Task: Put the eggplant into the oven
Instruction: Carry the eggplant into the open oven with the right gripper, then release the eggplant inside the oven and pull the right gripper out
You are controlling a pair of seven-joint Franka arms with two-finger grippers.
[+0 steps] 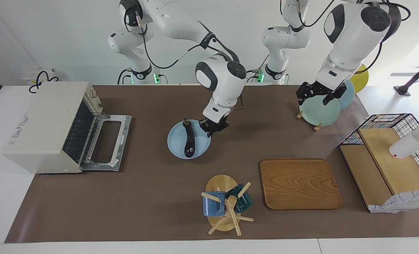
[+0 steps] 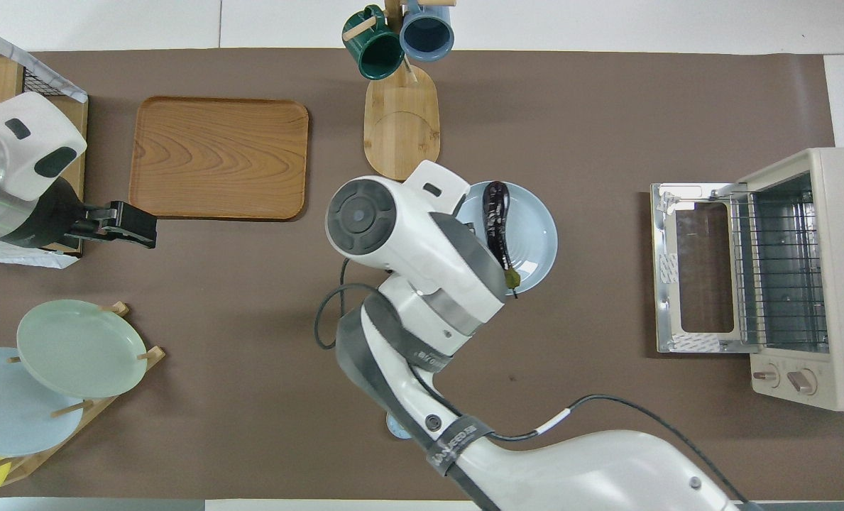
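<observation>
The eggplant [image 1: 189,139] is dark purple-black with a green stem cap and lies on a light blue plate [image 1: 176,146] mid-table; it also shows in the overhead view [image 2: 496,220]. The cream-white oven [image 1: 40,127] stands at the right arm's end of the table, its door [image 1: 107,141] dropped open and its wire rack [image 2: 776,277] visible. My right gripper [image 1: 214,129] is closed, low over the plate's rim beside the eggplant's stem end. In the overhead view it is hidden under its own wrist. My left gripper [image 1: 320,94] waits over the table near the plate rack.
A plate rack [image 1: 318,111] with a pale green plate stands near the left arm's base. A wooden tray [image 1: 299,183] and a mug tree [image 1: 227,204] with a blue mug and a green mug stand farther from the robots. A wire basket with wooden boards [image 1: 389,158] stands at the left arm's end.
</observation>
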